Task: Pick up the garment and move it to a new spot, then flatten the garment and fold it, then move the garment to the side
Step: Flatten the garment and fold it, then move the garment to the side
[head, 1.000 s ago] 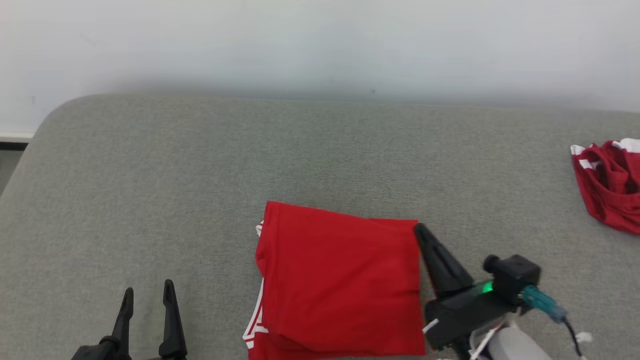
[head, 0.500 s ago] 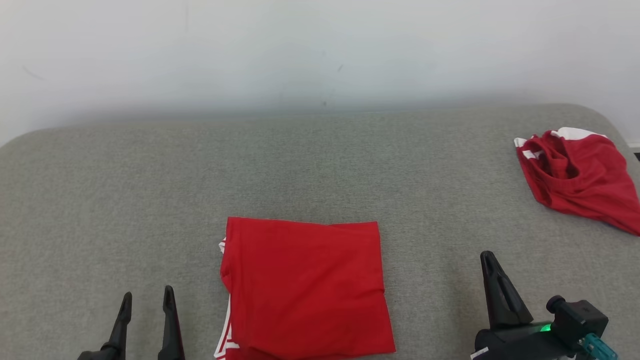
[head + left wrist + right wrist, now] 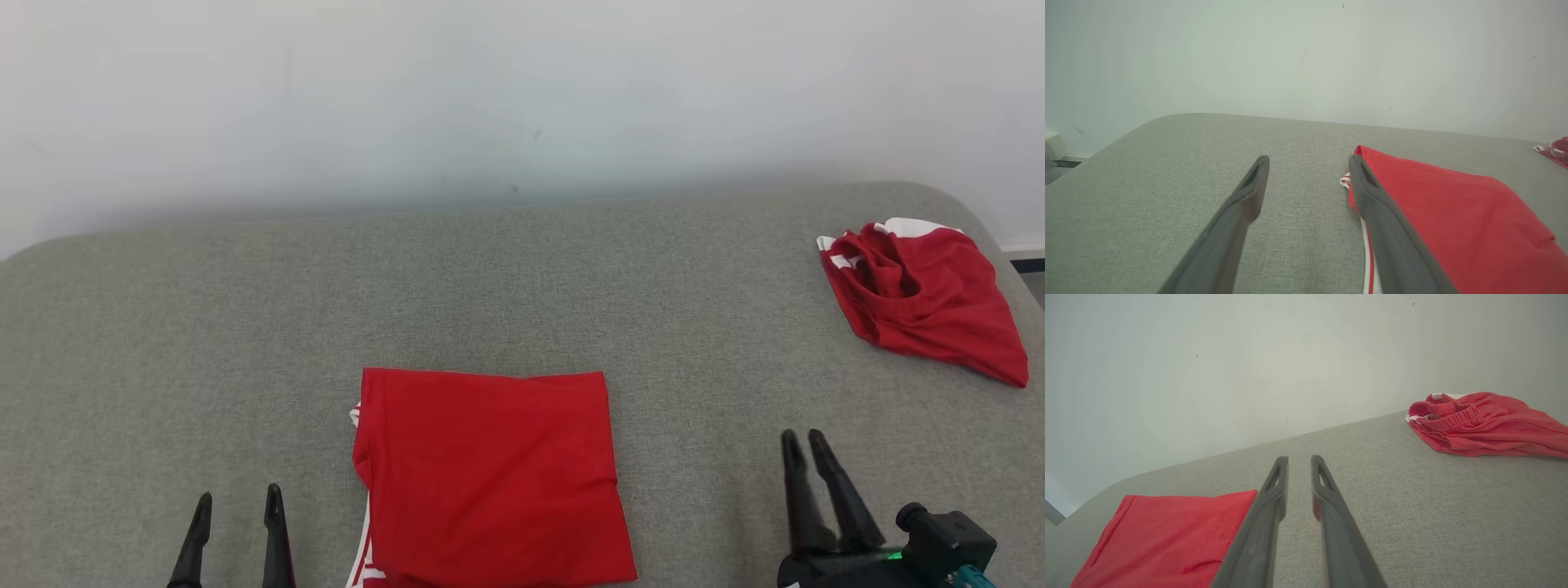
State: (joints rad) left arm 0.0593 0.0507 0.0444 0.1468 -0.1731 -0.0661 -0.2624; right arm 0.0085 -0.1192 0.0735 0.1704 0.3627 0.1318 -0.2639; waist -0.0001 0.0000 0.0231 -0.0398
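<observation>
Head view: folded garment, red with white trim, lies flat on grey tabletop. Left tool sits left of folded garment, apart from it, fingers spread wide, empty. Right tool sits right of folded garment, clear of it, fingers slightly parted, gripping nothing. Crumpled garment, also red, lies well right of folded garment, farther back.

Left wrist view: left tool released; folded garment beside its right finger.

Right wrist view: right tool narrowly parted, empty; folded garment left of it, crumpled garment on the opposite side.

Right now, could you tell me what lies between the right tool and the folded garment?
Just bare grey cushion lies between the right tool and the folded red garment, as the head view shows.
</observation>
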